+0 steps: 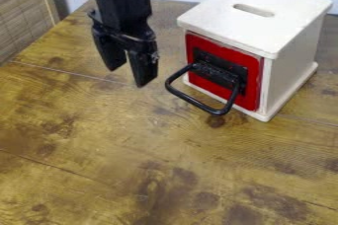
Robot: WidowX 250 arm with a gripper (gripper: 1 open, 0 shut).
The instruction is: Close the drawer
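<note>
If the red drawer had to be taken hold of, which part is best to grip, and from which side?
Grip the black loop handle of the drawer at its front bar, coming from above. The loop juts out over the table, away from the red front, leaving room for one of the fingers on each side of the bar.

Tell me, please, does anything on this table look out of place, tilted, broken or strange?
Nothing stands out. The drawer sits flush in the pale wooden box, its black loop handle jutting out over the table. The gripper hangs open to the left, holding nothing.
</note>
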